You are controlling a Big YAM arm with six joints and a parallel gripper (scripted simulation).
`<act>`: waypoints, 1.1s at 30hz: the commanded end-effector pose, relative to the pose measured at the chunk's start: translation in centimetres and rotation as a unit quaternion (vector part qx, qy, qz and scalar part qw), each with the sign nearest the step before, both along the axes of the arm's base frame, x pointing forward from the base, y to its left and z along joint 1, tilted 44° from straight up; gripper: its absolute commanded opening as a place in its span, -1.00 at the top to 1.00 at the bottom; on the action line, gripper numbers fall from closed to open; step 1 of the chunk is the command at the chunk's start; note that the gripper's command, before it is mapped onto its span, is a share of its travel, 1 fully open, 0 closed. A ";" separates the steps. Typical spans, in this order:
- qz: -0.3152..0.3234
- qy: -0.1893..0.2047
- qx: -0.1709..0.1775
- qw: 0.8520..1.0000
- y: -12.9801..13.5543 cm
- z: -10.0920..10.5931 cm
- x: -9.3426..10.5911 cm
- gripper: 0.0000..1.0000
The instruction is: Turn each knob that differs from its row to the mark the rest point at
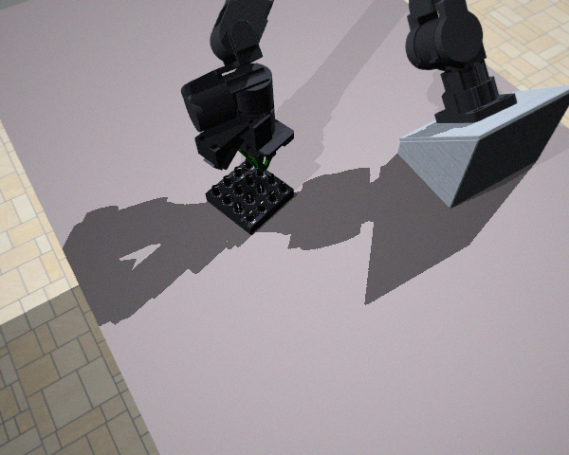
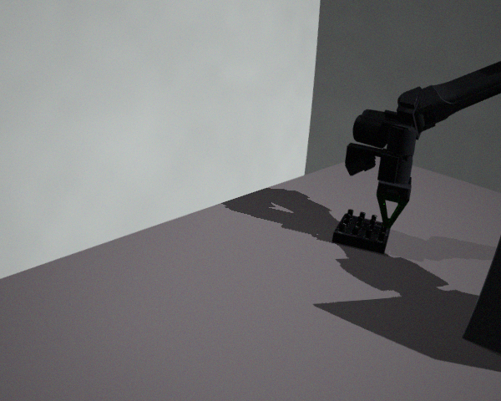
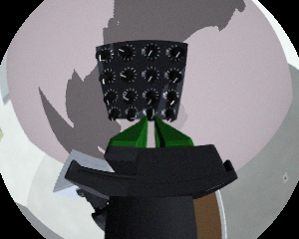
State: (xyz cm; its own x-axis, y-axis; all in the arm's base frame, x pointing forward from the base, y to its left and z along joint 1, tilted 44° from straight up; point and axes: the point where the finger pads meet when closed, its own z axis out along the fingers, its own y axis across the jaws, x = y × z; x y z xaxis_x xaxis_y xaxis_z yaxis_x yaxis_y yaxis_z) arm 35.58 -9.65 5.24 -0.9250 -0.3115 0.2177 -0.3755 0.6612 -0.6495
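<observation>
The black knob box stands flat on the grey table, with four rows of small black knobs with white lines. My gripper, with green fingers, points straight down onto the box. It is shut on one knob in the row at the box's edge nearest to the wrist camera, second from the right in that view. The fingers hide most of this knob. I cannot read the printed names or see the socket side.
The arm's grey wedge-shaped base mount stands on the table to the right of the box. The table's left edge drops to a tiled floor. A pale wall rises behind the table.
</observation>
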 end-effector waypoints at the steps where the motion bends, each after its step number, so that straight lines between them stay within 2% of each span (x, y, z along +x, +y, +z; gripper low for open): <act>1: -0.020 -0.048 -0.002 0.999 -0.3 1.0 2.5 0.85; 25: -0.026 -0.052 -0.001 0.998 -0.3 1.0 2.5 0.85; 26: -0.026 -0.052 -0.001 0.998 -0.3 1.0 2.5 0.63; 33: -0.015 -0.043 -0.002 0.999 0.3 0.5 2.0 0.63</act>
